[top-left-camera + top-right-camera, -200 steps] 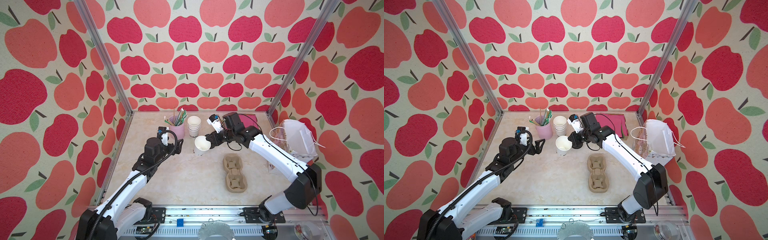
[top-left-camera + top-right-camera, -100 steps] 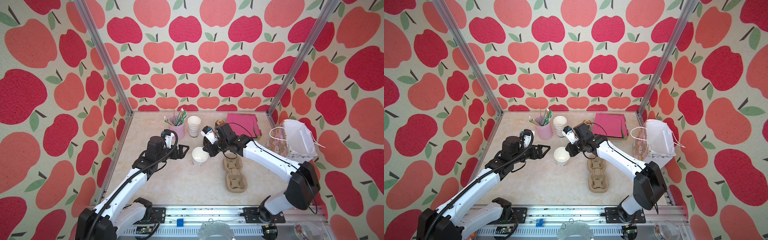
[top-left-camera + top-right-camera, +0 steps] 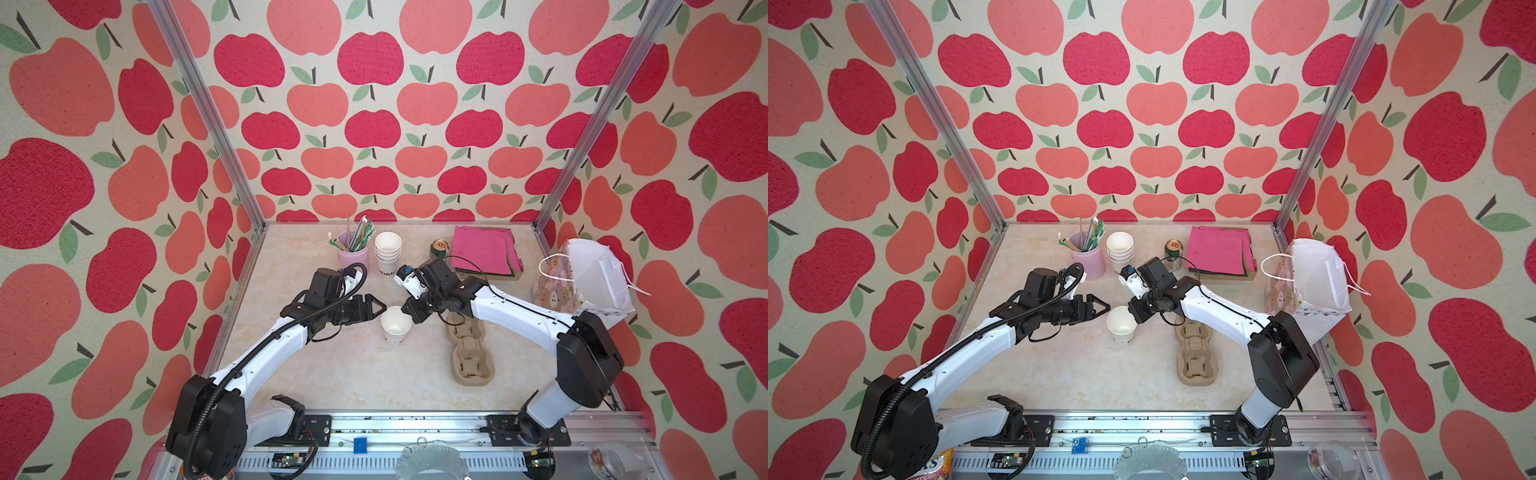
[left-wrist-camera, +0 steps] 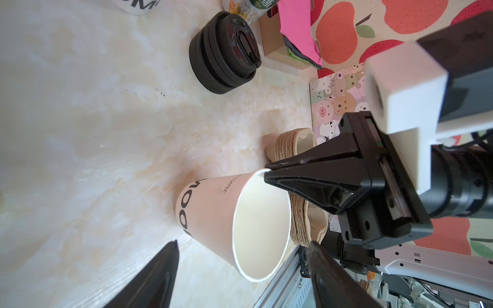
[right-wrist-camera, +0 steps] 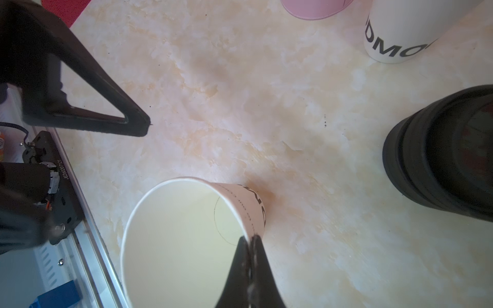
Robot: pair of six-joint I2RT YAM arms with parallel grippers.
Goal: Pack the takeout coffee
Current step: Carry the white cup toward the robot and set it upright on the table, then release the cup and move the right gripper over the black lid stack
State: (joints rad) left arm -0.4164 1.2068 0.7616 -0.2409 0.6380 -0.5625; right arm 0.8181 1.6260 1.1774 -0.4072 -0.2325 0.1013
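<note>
1. Nearest the viewer, a metal rail runs along the front edge, with both arm bases fixed to it.
2. Beyond it lies a broad bare stretch of pale, marble-look table, the widest open room in the scene.
3. To the right of that stretch, brown cardboard cup carriers lie lengthwise, their far end under the right arm.
4. At mid-table sits the paper cup, white with black lettering. It has no lid and is tilted. The right gripper is clamped on its rim, one finger inside and one outside.
5. The left gripper comes in from the left with its claw apart, the fingertips flanking the cup's near wall. I cannot tell whether they touch it.
6. Just behind the cup stands a stack of black sip lids, hidden under the right wrist in both top views.
7. Along the back edge, from left to right, are a pink straw holder, stacked white cups, a drink can and pink napkins.
8. A white bag with a cartoon animal print stands against the right side.
9. Apple-patterned walls close in the left, right and back.
</note>
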